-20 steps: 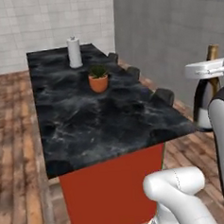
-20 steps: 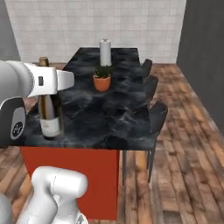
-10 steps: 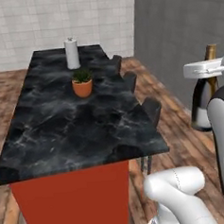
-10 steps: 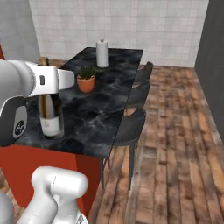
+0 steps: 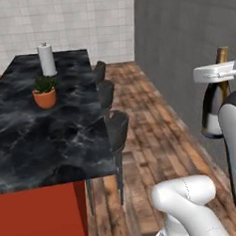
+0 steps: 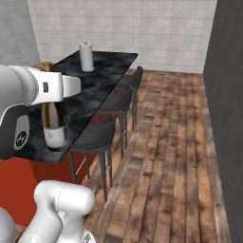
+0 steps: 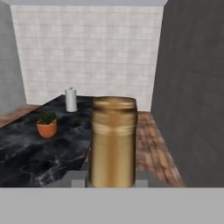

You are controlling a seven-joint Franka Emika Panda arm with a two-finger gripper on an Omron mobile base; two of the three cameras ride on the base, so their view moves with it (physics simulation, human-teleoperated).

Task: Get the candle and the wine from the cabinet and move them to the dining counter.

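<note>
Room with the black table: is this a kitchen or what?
Probably a kitchen's dining area. A long black marble counter has dark round stools tucked beside it, with a paper-towel roll and a potted plant on top, and white tiles on the back wall.

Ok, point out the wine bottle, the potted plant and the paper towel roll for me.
wine bottle [image 5: 213,111], left base view, on its dark glass body.
potted plant [image 5: 45,98], left base view, on its orange pot.
paper towel roll [image 6: 86,57], right base view, on its white side.
</note>
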